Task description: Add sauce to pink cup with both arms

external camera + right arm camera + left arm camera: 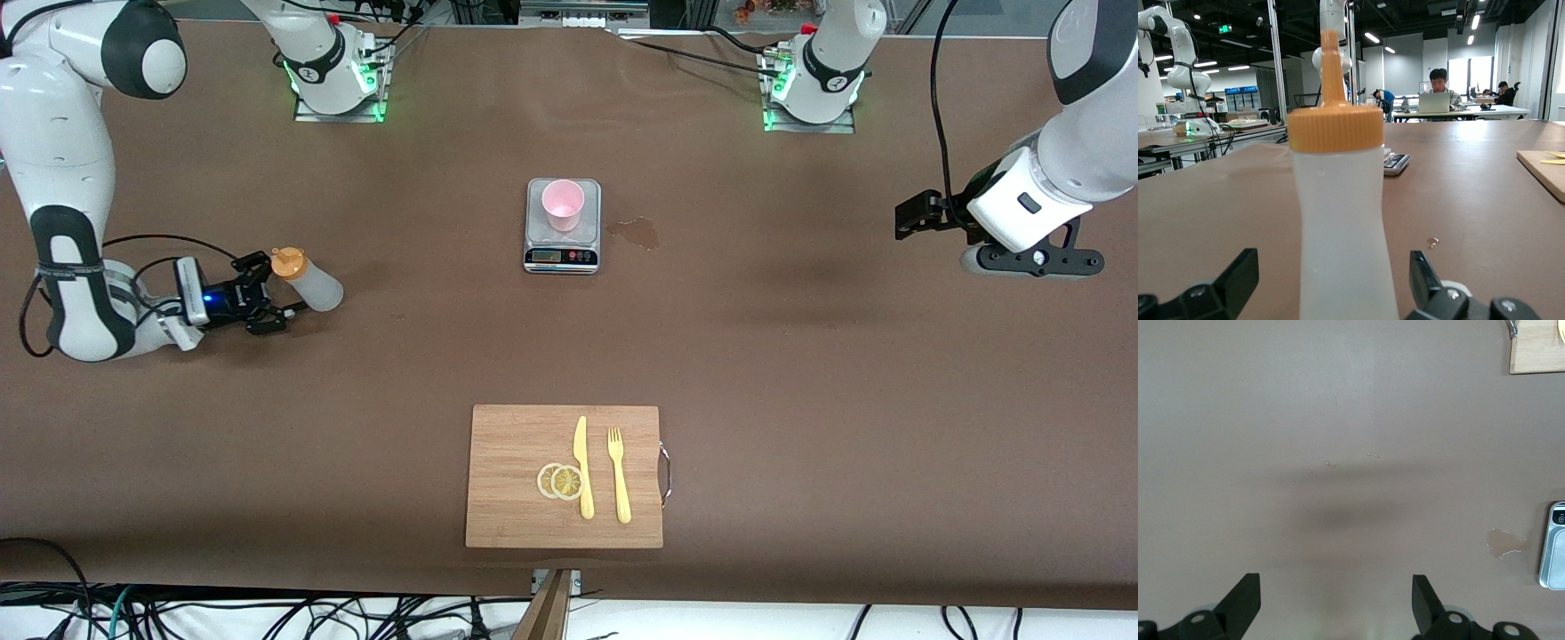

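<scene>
The white jointed right arm with dark grey joints bends low over its end of the table, its wrist turned level so the black two-finger right gripper (pixel 277 302) points sideways just above the surface, fingers (pixel 1238 277) spread apart. The matching white left arm waits raised over its own end, its black left gripper (pixel 916 218) open, fingers (pixel 1245 600) wide.
</scene>
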